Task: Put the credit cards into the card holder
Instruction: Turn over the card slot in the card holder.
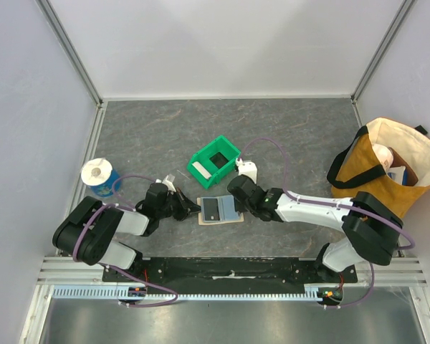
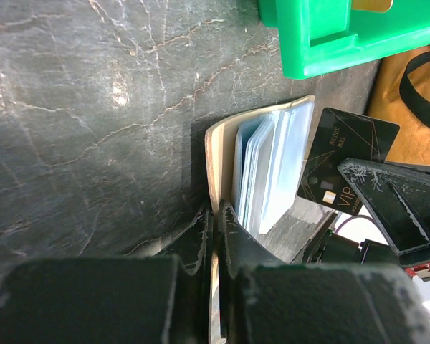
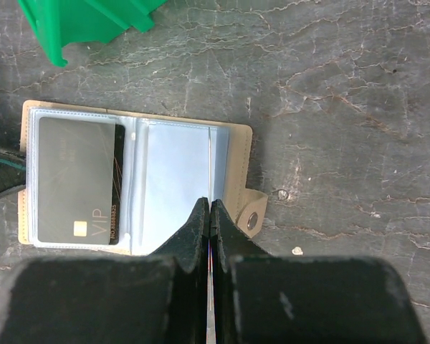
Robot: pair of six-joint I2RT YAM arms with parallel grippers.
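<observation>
Card holder (image 3: pixel 239 159) open, L pincer (image 2: pixel 216 212) nipping cover (image 2: pixel 213 166), R pincer (image 3: pixel 210 205) nipping sleeve (image 3: pixel 209 166); VIP print (image 3: pixel 100 215) wrist-cams only.

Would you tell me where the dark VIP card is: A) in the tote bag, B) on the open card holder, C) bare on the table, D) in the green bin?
B: the dark VIP card lies on the clear sleeves of the open card holder.

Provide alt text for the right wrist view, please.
An open tan card holder lies on the table, a black VIP card on its left page. The right claw holds a thin sheet edge-on over the right sleeves; green bin beyond.
</observation>
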